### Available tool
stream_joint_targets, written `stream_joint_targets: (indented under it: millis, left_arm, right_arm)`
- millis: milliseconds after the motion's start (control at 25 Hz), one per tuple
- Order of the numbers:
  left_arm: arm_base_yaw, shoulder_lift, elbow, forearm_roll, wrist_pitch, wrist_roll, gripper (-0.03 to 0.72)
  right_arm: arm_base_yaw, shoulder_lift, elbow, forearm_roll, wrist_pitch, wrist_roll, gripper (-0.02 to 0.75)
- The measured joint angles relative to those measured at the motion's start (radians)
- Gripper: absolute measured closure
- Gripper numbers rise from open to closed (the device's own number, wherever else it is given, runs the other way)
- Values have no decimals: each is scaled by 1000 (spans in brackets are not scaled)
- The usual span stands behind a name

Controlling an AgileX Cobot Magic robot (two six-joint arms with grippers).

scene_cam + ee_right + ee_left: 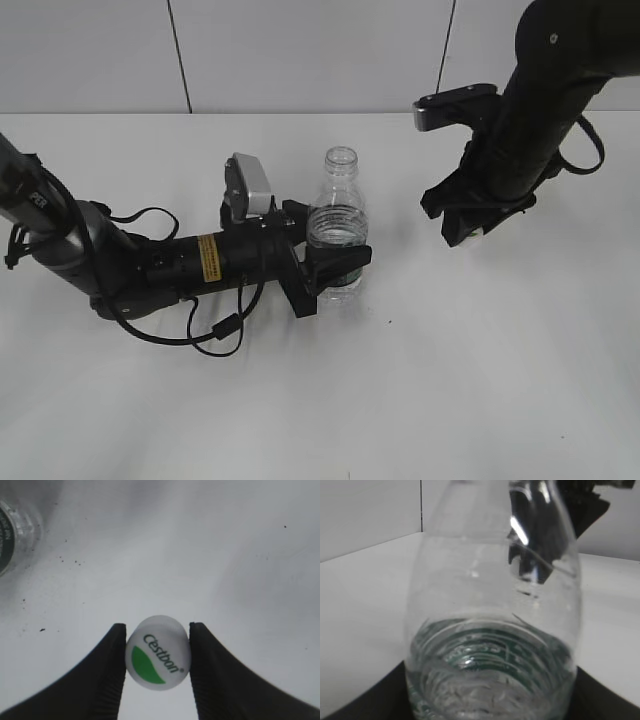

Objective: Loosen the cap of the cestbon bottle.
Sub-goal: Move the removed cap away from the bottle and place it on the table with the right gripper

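- Cestbon bottle (pixel 338 225) stands upright on the white table (pixel 480 380), roughly centre of exterior view; neck open, no cap on it.
- Bottle is clear plastic, ribbed shoulders, some water in the lower part; green print visible through the water in left wrist view (pixel 492 630).
- Left gripper (pixel 335 268) comes in low and horizontal from the left, fingers clamped around the bottle's lower body, holding it in place.
- Left arm lies close to the table surface, black cable (pixel 215 335) looping beside it; grey wrist camera (pixel 248 187) sits on top, just left of the bottle.
- Cap (pixel 158 652) is off the bottle: white, round, green leaf mark and "Cestbon" lettering on top.
- Right gripper (pixel 158 652) has the cap pinched between its two black fingers (pixel 112 675), one on each side, both touching the cap.
- In exterior view the right gripper (pixel 470 228) is to the right of the bottle, apart from it, pointing down; cap hard to make out there.
- Right wrist view: bottle edge (pixel 10 535) at upper left corner, well away from the cap.
- Cap against table or raised: raised.
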Motion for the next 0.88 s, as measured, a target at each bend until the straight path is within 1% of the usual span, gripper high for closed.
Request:
stream_joint_targets:
  millis: [360,760,800,880]
  left_arm:
    - [0,0,0,1,0,0,279]
    - [0,0,0,1,0,0,279]
    - [0,0,0,1,0,0,279]
    - [0,0,0,1,0,0,279]
  right_arm:
    - [0,139,4,-25,-61,1,444]
    - [0,150,5,-25,-92,1,444]
    - [0,150,5,-25,-95,1,442]
    - [0,150,5,-25,-101,1,400]
